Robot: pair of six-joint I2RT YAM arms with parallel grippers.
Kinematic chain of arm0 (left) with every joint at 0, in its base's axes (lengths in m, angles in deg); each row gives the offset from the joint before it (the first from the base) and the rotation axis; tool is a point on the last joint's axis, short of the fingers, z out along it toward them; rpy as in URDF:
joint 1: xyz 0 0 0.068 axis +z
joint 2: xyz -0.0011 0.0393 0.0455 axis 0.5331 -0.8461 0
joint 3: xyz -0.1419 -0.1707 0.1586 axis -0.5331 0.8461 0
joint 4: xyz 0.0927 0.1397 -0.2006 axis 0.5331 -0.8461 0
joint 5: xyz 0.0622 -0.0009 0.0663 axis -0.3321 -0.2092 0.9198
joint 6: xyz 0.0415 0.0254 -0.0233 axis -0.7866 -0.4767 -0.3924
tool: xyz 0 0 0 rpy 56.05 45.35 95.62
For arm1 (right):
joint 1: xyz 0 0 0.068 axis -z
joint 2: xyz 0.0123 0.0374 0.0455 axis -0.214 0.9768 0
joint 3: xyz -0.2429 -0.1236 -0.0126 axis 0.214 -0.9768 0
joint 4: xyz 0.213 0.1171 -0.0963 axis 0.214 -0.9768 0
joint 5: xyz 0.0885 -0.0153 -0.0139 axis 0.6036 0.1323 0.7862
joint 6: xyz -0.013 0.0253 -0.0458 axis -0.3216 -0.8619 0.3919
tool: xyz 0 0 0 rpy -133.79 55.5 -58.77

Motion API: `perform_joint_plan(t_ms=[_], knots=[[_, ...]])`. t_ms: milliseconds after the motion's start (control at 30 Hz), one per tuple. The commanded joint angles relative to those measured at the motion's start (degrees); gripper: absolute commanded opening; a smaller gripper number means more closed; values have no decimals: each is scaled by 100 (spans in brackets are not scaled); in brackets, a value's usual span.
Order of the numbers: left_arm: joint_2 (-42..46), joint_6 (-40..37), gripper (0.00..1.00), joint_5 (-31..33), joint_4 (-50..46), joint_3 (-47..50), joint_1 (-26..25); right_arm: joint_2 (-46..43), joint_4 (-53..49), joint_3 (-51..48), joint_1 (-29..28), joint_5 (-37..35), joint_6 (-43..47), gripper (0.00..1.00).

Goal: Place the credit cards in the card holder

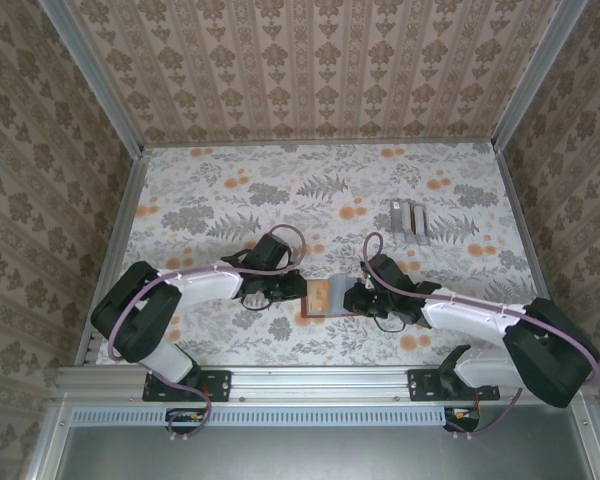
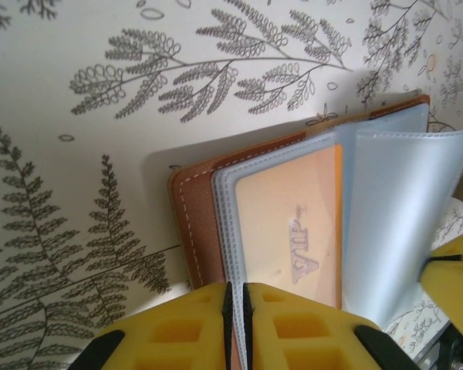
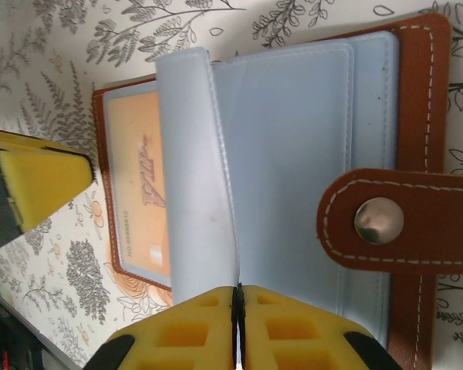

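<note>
The reddish-brown leather card holder lies open on the table between both arms. In the left wrist view its brown cover shows, with an orange credit card marked VIP inside a clear pocket. My left gripper is shut on that pocket's near edge. A light-blue plastic leaf stands up from the holder, and my right gripper is shut on its edge. The orange card lies flat behind the lifted leaf. From above, the left gripper and right gripper face each other across the holder.
A clear plastic tray with more cards in it stands at the back right. The holder's snap strap lies across its right half. Metal rails and patterned walls enclose the floral table.
</note>
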Motion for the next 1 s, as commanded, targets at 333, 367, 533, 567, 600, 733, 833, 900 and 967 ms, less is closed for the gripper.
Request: perform_joint_plan(t_ms=[333, 367, 533, 567, 600, 733, 833, 900, 967], knots=[[-169, -37, 16, -64, 70, -78, -60, -94, 765, 15, 27, 444, 87, 29], [-170, -44, 16, -55, 83, -90, -61, -113, 844, -8, 29, 487, 87, 29], [-176, -50, 16, 20, 28, -118, 1, -88, 1006, -22, 26, 571, 94, 33], [-138, 20, 16, 33, 133, -46, 13, -88, 1093, -30, 27, 632, 77, 33], [-112, 107, 16, 28, 296, 36, 47, -86, 1206, -40, 29, 710, 94, 34], [-51, 241, 16, -39, 525, 160, 231, 22, 1682, 1, 27, 1051, 201, 42], [42, 258, 17, -37, 534, 202, 297, 202, 1951, 111, 18, 1293, 200, 43], [50, 241, 17, -67, 565, 232, 341, 309, 1951, 169, 22, 1282, 235, 43], [67, 262, 17, -151, 564, 271, 389, 390, 1966, 206, 18, 1243, 207, 42]])
